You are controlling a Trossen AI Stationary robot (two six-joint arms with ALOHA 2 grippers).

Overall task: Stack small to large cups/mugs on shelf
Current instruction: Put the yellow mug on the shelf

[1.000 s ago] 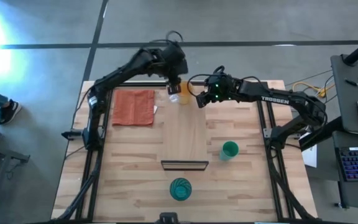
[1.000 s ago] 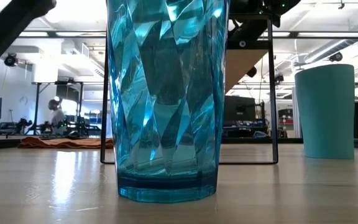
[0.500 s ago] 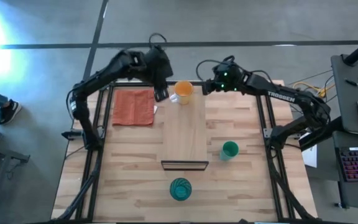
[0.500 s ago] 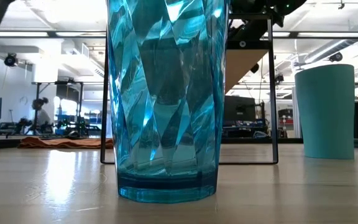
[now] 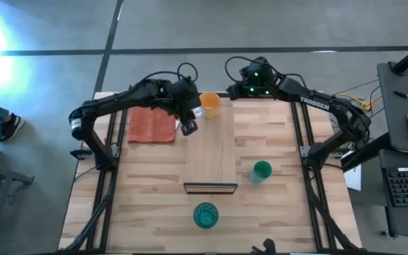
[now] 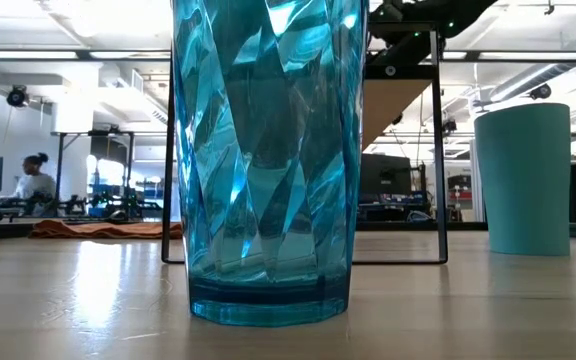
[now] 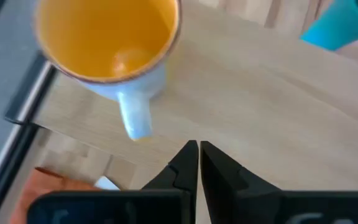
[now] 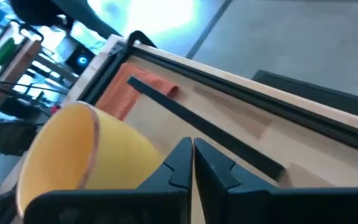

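Observation:
The small orange cup (image 5: 209, 103), pale blue outside with a handle (image 7: 135, 118), stands upright on its base at the far end of the light-wood shelf (image 5: 211, 156). My left gripper (image 5: 188, 128) is shut just left of and nearer than the cup, over the shelf's left edge, with nothing between its fingers (image 7: 198, 152). My right gripper (image 5: 232, 92) is shut beside the cup's far right, also with nothing in it (image 8: 192, 152). The green cup (image 5: 261, 171) stands on the table right of the shelf. The teal tumbler (image 5: 205, 214) stands near the front edge.
An orange-red cloth (image 5: 152, 122) lies on the table left of the shelf's far end. The shelf's dark metal frame (image 6: 438, 150) shows behind the tumbler (image 6: 268, 160) in the low view. A person (image 6: 33, 183) sits far back in the room.
Both grippers have drawn away from the orange cup, which stays upright on the shelf's far end. My left gripper has gone left, then toward the near edge. My right gripper has gone toward the far edge. Both now stand shut.

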